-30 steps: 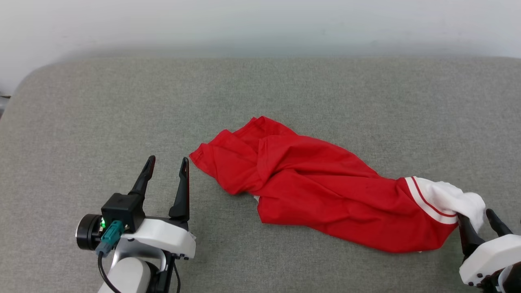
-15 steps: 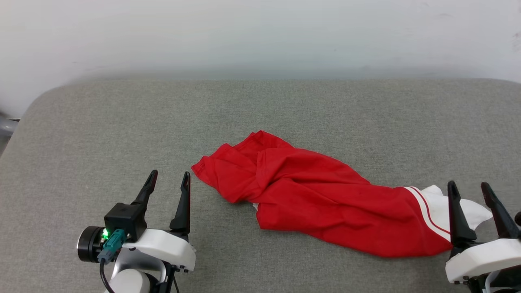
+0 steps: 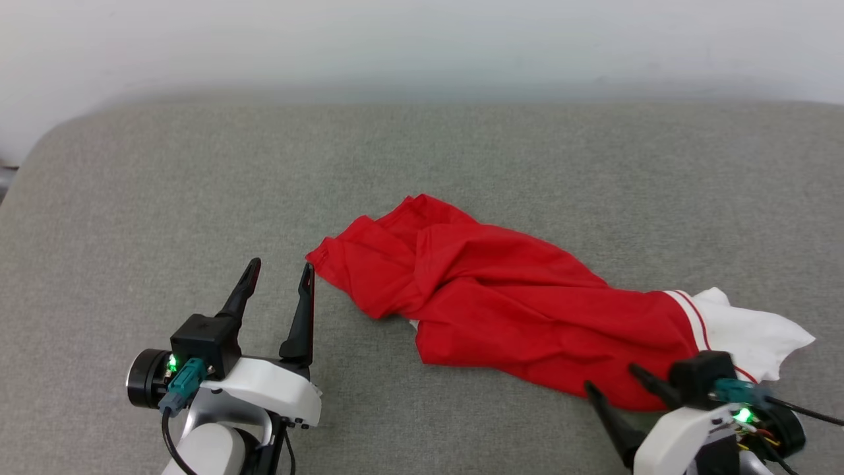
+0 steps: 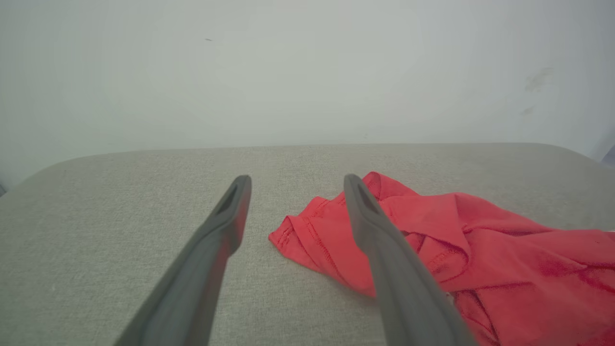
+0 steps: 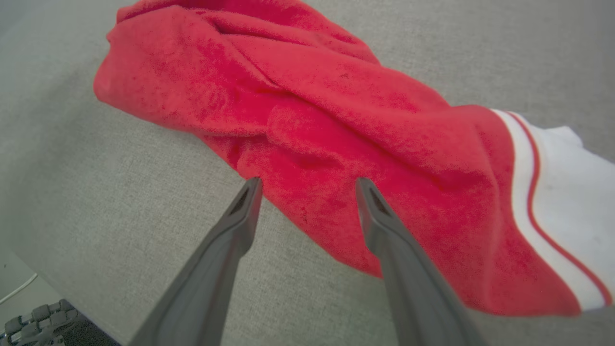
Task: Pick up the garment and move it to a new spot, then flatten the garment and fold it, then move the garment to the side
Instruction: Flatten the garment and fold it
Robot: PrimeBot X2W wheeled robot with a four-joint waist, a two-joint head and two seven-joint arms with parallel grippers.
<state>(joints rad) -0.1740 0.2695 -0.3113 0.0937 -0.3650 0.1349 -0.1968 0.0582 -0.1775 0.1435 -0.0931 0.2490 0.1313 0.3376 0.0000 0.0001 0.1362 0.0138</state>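
The garment (image 3: 514, 303) lies crumpled in a long bunch on the grey padded surface (image 3: 198, 171), red with a white sleeve (image 3: 745, 330) and striped trim at its right end. My left gripper (image 3: 280, 267) stands open just left of the garment's left tip, and its right finger is close to the cloth. In the left wrist view the left gripper (image 4: 297, 180) has the red hem (image 4: 312, 230) ahead, between and past its fingers. My right gripper (image 3: 610, 377) is open at the garment's near edge, pointing up-left. In the right wrist view the right gripper (image 5: 308, 182) hovers over the red cloth (image 5: 336, 110), empty.
A pale wall (image 3: 422, 39) runs behind the surface. The surface's far left corner (image 3: 46, 138) is rounded. In the right wrist view the near edge drops to a floor with a white cable (image 5: 17, 288) and a dark object (image 5: 38, 327).
The right gripper left the white sleeve at the right end, swung left and turned to point up-left at the garment's near edge. The sleeve now lies flat. The head camera shifted.
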